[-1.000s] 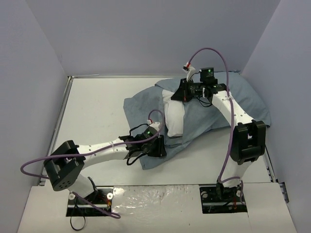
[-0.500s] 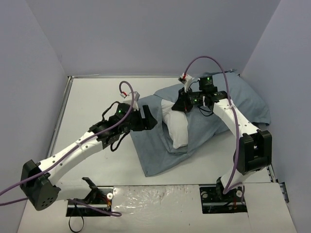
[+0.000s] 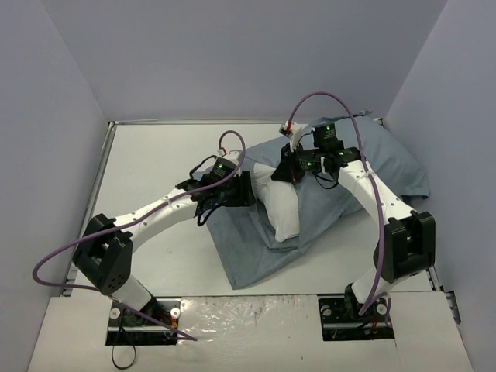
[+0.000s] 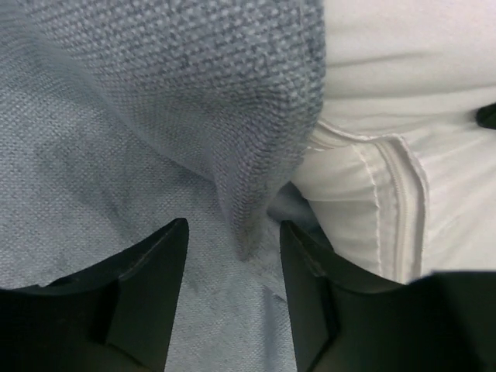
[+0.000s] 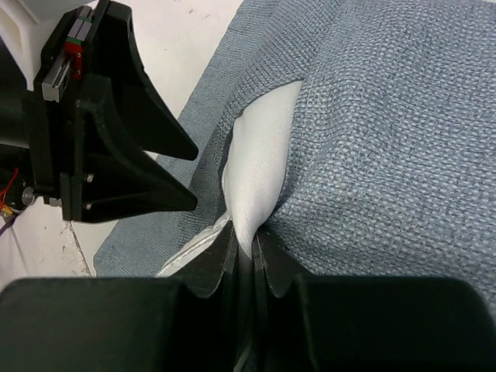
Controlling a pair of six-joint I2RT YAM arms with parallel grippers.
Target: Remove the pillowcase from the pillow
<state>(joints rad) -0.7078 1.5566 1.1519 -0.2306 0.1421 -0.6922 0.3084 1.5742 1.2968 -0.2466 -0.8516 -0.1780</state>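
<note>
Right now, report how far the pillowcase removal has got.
Done: one end of the pillow pokes out of the pillowcase. In hand: right end effector pinches the pillow's white fabric; left end effector is open around the pillowcase's edge fold. Left: grip that edge, pull the cover off.

On table [image 3: 155, 155], right of centre — pillowcase [image 3: 387, 163], pillow [image 3: 280, 209] poking from its left end; left gripper [image 3: 248, 191] just left, right gripper [image 3: 279, 172] seemingly behind.
</note>
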